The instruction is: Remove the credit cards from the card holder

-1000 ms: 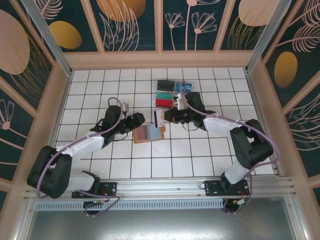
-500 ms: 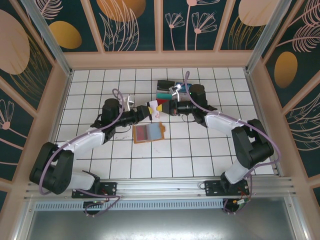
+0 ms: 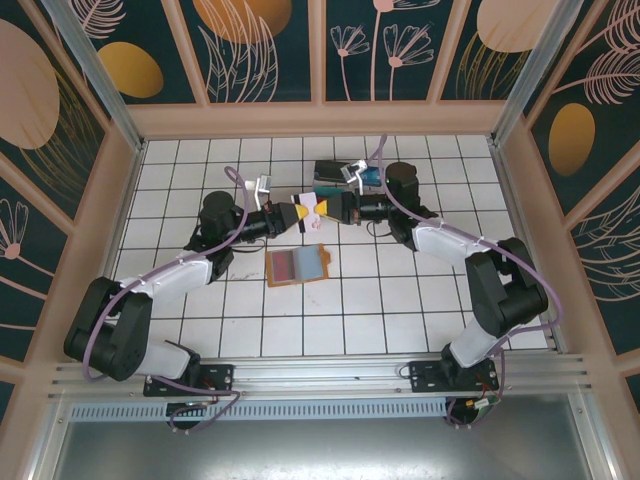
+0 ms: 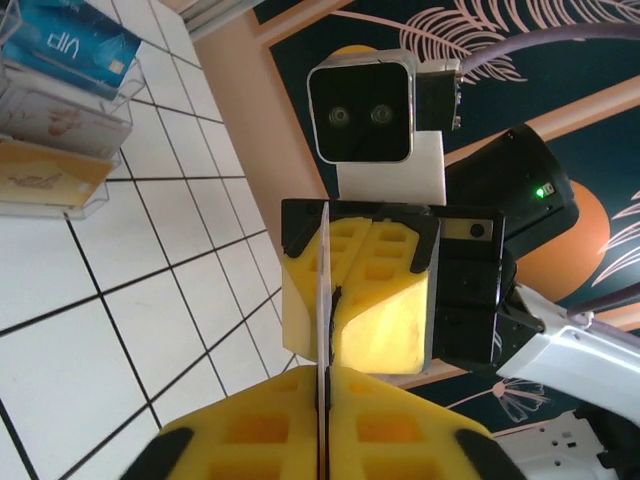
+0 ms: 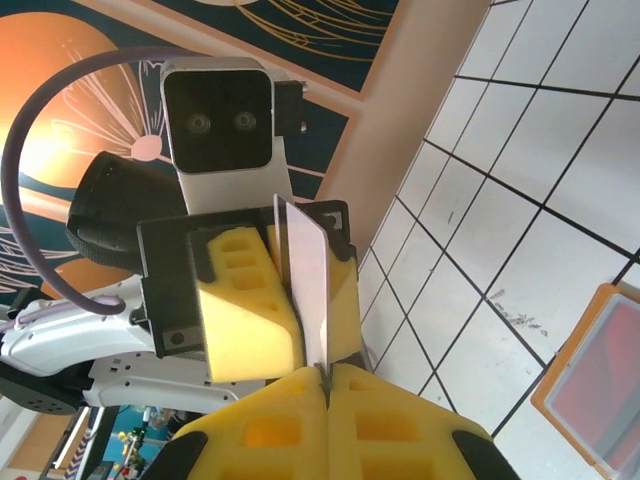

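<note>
Both arms reaching in twd table centre, L gripper (image 3: pixel 300 214) & R gripper (image 3: pixel 329 210) nose to nose, each clamped on same white card (image 3: pixel 314 205), above open wallet (image 3: pixel 298 265), card racks (image 3: pixel 333 176) behind.

grippers: two are showing, left gripper (image 3: pixel 300 214) and right gripper (image 3: pixel 338 208) | credit card (image 3: pixel 317 205): one is hanging between them | card holder (image 3: pixel 298 265): one is lying on the tiles | racked cards: at least six are sitting in clear trays (image 4: pixel 118 105), among them one blue card (image 4: pixel 70 40), one pale card (image 4: pixel 55 110), one gold card (image 4: pixel 45 170)
</note>
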